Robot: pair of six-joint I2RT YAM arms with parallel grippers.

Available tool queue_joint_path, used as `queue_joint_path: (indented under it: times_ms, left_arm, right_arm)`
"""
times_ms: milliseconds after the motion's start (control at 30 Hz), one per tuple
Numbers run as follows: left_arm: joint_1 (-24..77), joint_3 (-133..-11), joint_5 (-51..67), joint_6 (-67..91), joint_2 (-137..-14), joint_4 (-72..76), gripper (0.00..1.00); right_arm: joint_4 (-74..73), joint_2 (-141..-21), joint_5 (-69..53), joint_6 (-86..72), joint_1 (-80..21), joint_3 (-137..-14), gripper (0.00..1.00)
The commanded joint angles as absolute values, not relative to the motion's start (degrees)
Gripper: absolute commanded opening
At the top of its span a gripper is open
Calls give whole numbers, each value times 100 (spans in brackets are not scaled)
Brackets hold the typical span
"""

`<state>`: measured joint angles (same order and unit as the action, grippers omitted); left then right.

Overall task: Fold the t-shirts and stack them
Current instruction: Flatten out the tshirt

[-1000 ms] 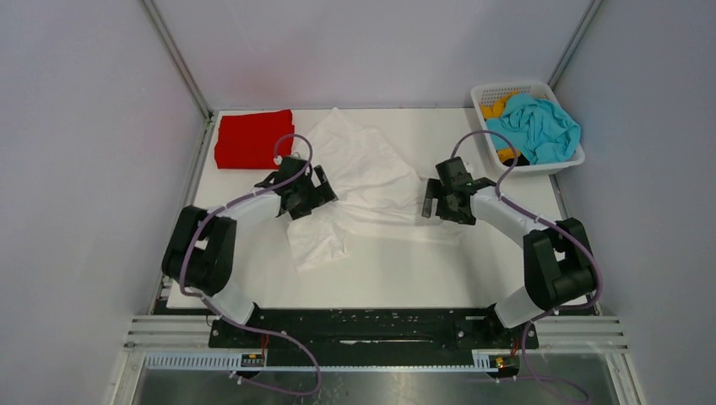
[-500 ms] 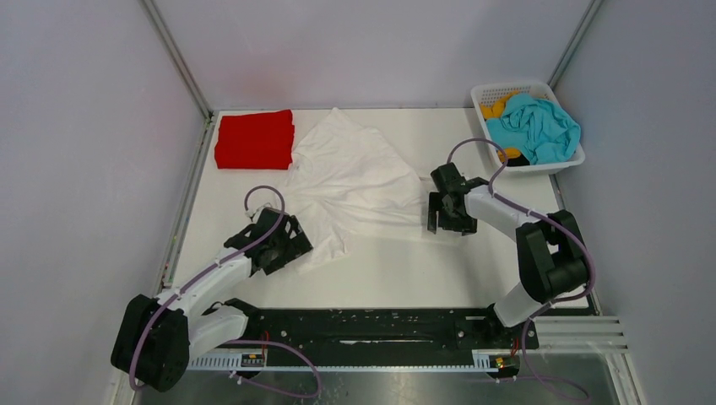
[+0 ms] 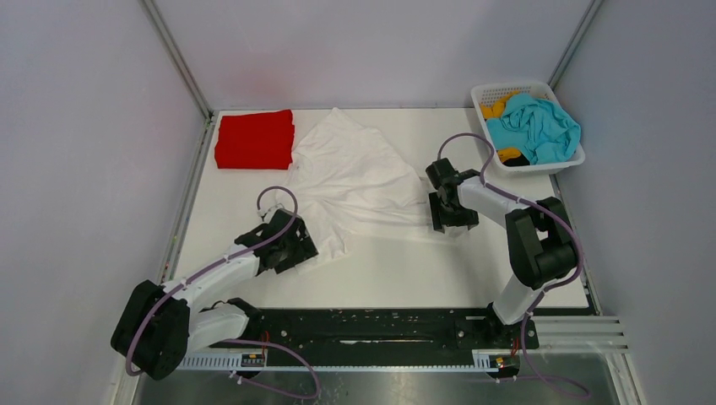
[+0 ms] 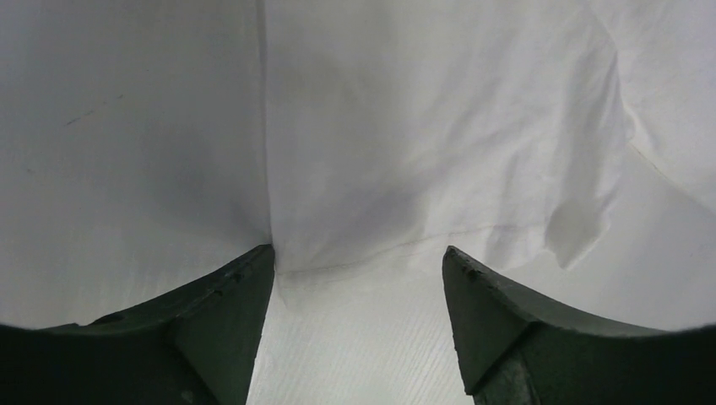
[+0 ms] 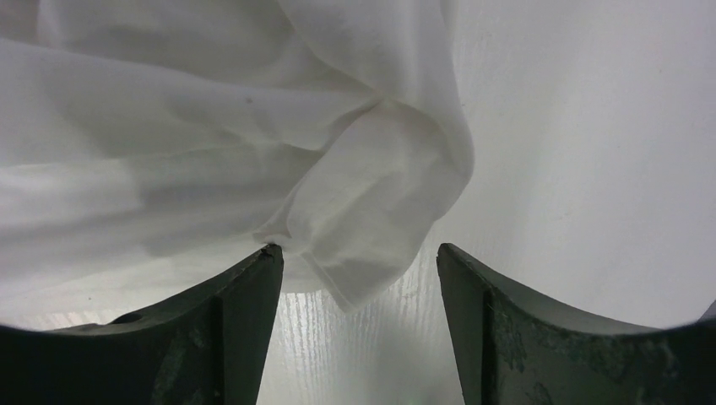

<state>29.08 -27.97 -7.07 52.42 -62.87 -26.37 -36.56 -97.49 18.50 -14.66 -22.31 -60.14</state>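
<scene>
A white t-shirt (image 3: 355, 173) lies spread and creased on the white table. A folded red t-shirt (image 3: 254, 138) sits at the far left corner. My left gripper (image 3: 297, 253) is open, low at the white shirt's near-left corner; in the left wrist view its hem (image 4: 371, 245) lies just beyond the jaws (image 4: 358, 266). My right gripper (image 3: 447, 221) is open at the shirt's right edge; a folded corner of the cloth (image 5: 371, 211) hangs between its jaws (image 5: 359, 261). Teal (image 3: 534, 125) and orange-yellow (image 3: 496, 107) shirts lie in the basket.
A white lattice basket (image 3: 561, 164) stands at the far right corner of the table. Grey walls with metal posts enclose the table on three sides. The black rail of the arm bases (image 3: 371, 325) runs along the near edge.
My left arm swung from the shirt's upper left down to its near-left corner. My right gripper shifted slightly right and toward me along the shirt's right edge.
</scene>
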Motion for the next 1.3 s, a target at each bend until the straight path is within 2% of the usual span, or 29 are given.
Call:
queue_joint_path:
  times_ms: [0, 133, 167, 233, 267, 300, 567, 733, 1000, 1133, 1267]
  left_arm:
    - [3161, -2717, -756, 5478, -6639, -2824, 69]
    - [3407, -2845, -796, 5520, -7015, -2822, 43]
    - [3495, -2863, -848, 5530, -7092, -2821, 40]
    - [3626, -2914, -962, 5512, -7232, -2840, 23]
    - [3692, -2948, -1064, 5503, -7279, -2893, 9]
    - [3721, -3009, -1165, 5515, -7312, -2987, 0]
    - [3753, -3240, -2029, 5437, -6755, -3429, 0]
    - [3744, -3394, -2450, 5416, -6646, -3674, 0]
    - [3742, -3407, -2177, 5290, -6834, -3302, 0]
    - [3744, -3407, -2138, 5274, -6890, -3262, 0]
    - [3744, -3392, -2142, 5250, -6867, -3261, 0]
  right_arm:
    - [-3729, -9662, 2261, -1336, -2276, -6074, 74]
    - [-3629, -9681, 2163, -1372, -2276, -6072, 73]
    - [-3636, -9695, 2162, -1383, -2276, -6078, 73]
    - [-3647, -9712, 2193, -1394, -2275, -6098, 73]
    - [-3650, -9710, 2211, -1397, -2276, -6087, 73]
    - [-3649, -9703, 2243, -1407, -2276, -6078, 73]
    - [-3913, -9654, 3013, -1378, -2122, -6035, 72]
    - [-3903, -9490, 3011, -1551, -1787, -5925, 70]
    - [-3287, -8842, 1504, -1138, -2062, -5580, 67]
    - [-3234, -8967, 1602, -751, -2572, -5707, 67]
    - [-3484, -9475, 1625, -677, -2606, -5942, 63]
